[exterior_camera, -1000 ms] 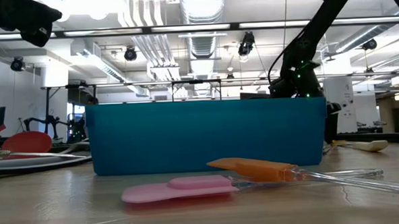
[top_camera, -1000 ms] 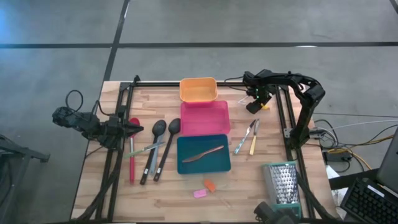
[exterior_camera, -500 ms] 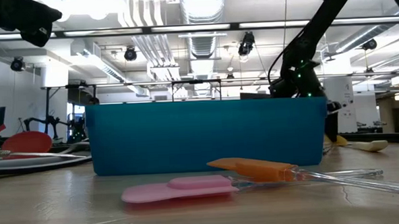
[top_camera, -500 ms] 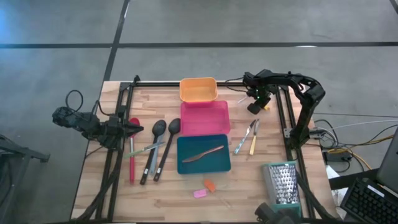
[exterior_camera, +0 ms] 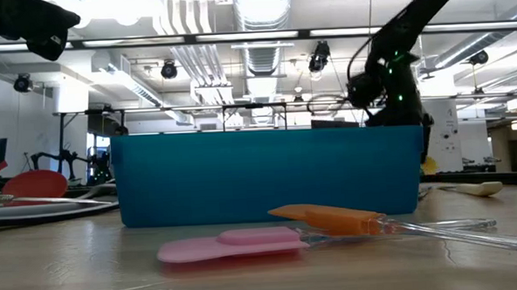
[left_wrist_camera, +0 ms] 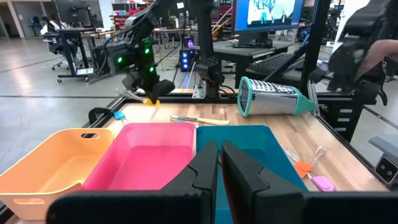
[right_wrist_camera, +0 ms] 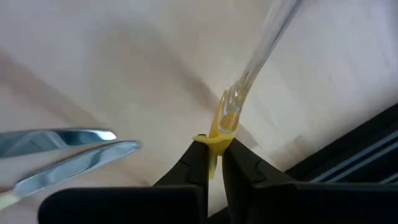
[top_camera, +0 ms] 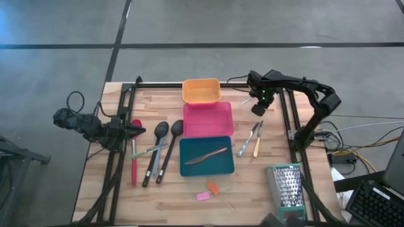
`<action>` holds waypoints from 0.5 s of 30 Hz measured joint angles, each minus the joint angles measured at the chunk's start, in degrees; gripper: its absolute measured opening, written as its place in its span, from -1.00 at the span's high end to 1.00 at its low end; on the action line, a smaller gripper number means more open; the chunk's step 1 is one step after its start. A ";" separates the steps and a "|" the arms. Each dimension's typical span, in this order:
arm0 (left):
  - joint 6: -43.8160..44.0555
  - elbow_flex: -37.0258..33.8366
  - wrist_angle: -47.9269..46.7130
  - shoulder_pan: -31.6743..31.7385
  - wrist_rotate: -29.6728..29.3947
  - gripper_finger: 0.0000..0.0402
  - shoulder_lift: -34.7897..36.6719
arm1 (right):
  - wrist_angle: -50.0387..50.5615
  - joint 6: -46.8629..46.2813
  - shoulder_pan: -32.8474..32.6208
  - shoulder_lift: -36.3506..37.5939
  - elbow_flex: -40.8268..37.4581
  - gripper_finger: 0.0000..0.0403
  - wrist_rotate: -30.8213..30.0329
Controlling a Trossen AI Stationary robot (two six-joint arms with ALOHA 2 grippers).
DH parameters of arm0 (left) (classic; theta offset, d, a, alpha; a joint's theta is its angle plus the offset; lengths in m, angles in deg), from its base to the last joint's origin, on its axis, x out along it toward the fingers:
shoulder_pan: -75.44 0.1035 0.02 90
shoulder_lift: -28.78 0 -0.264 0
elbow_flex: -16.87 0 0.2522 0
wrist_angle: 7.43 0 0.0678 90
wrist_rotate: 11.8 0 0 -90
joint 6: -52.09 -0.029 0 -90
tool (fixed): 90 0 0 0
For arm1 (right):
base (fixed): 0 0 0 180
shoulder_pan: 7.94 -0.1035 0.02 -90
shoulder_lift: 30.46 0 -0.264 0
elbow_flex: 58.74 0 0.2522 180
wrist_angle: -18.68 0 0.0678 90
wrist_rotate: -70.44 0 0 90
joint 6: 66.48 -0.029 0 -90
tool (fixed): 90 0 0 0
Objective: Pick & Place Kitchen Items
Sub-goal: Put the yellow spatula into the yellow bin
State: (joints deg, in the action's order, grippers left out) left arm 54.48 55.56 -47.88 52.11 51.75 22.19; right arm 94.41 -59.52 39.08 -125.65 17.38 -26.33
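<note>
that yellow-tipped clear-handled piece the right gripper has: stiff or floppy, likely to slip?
Right gripper pinches only the yellow tip of the small utensil; its clear handle juts out straight, so probably stiff. It looks thin and light. With so small a pinch on smooth plastic, it may pivot or slip.

This looks like a robotics lab or workshop: bare ceiling ducts (exterior_camera: 261,9) and strip lights overhead, a concrete floor (top_camera: 202,25), desks with a large screen (left_wrist_camera: 267,15), other black robot arms, and what may be office chairs farther back.
</note>
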 joint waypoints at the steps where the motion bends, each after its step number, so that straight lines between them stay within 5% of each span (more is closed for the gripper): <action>1: 0.00 0.00 -0.01 0.00 -0.01 0.87 0.00 | 0.02 0.30 -0.87 1.09 0.15 0.93 0.02; 15: 0.00 0.00 0.00 0.00 0.00 0.87 0.00 | 0.69 -0.38 -11.98 4.32 14.33 0.94 -0.23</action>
State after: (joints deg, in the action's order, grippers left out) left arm 54.48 55.56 -47.88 52.11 51.75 22.19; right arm 95.10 -59.90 27.10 -121.33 31.71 -26.55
